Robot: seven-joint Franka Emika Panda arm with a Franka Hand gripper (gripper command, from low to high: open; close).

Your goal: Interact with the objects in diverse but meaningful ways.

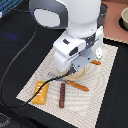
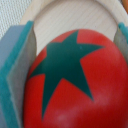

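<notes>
The hand is seen from the wrist view set around the red tomato, its teal-padded fingers standing close on either flank of the fruit. One pad appears to touch the tomato's side; the other is seen only at the edge of the picture, so full contact cannot be confirmed. The jaws are held about as wide as the tomato itself — a grasp that is judged to be already made and soon to open, though whether the fruit is truly clamped cannot be told. Beneath the tomato a pale round dish is glimpsed, with the fruit lying in or just over it.

In the exterior view the hand is lowered over that dish near the middle of the woven mat, and the tomato itself is hidden by the arm. From the dish, an orange-handled utensil lies at about 6 o'clock, the dark sausage stick at about 7 o'clock, and the orange-yellow ridged block at about 8 o'clock, farther off. A small white-and-blue piece sits at about 1 o'clock.

As to progress, one interaction — the setting down of the tomato in the dish — is judged to be under way; the sausage, block and small piece lie untouched on the mat.
</notes>
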